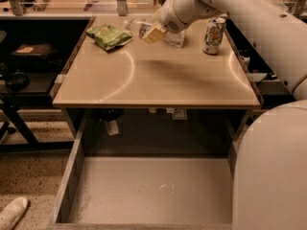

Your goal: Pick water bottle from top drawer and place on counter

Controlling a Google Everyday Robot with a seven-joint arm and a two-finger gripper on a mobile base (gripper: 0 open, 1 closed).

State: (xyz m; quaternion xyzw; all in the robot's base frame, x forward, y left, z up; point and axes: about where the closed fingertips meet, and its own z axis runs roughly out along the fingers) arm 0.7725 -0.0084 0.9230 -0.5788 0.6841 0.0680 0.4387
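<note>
The water bottle is a clear crinkled bottle that is held sideways over the far middle of the beige counter, its white cap pointing left. My gripper reaches in from the upper right and is shut on the bottle near its label band, holding it low over the counter. I cannot tell whether the bottle touches the surface. The top drawer is pulled open below the counter's front edge, and its flat grey bottom is bare.
A green-white drink can stands at the far right of the counter. A green snack bag lies at the far left. My white arm and base fill the right side. A shoe is on the floor, lower left.
</note>
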